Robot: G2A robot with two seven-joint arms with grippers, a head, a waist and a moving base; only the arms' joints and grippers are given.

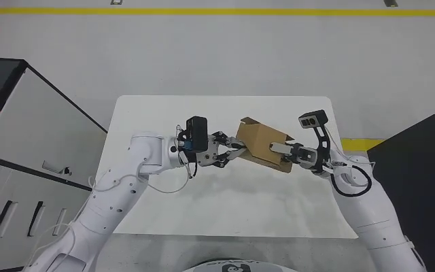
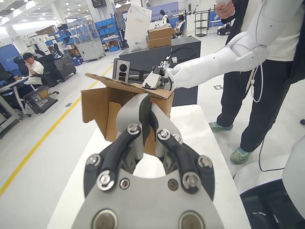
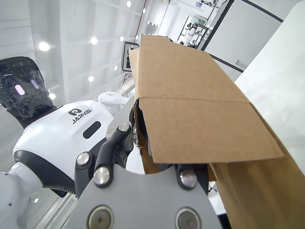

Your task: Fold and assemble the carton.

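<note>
Left claw (image 2: 147, 107) is closed: its two dark-padded fingers (image 2: 129, 114) pinch a thin edge of the brown corrugated cardboard carton (image 2: 95, 110), with only the thickness of the card between the pads. Just beyond the tips, the carton's open mouth faces back at this claw, showing bare inner walls and a narrow inner flap. A loose top flap juts out flat above the tips. On the far side of the carton, the right claw (image 2: 152, 87) is clamped on that top panel's far edge, with one pale finger lying on the card's upper face.

From above, the left claw (image 1: 234, 145) and the right claw (image 1: 280, 148) point at each other. The carton (image 1: 262, 139) is held slanted between them, one end at each claw.

In the right wrist view the carton (image 3: 190, 125) presses hard against the right claw (image 3: 140, 129). One grey finger (image 3: 120, 117) stands outside the side wall and the other is hidden behind the cardboard. A creased flap hangs across the front of the claw's base.

A white rectangular table (image 1: 170, 122) lies beneath both claws. I cannot tell whether the carton's lower edge touches it
</note>
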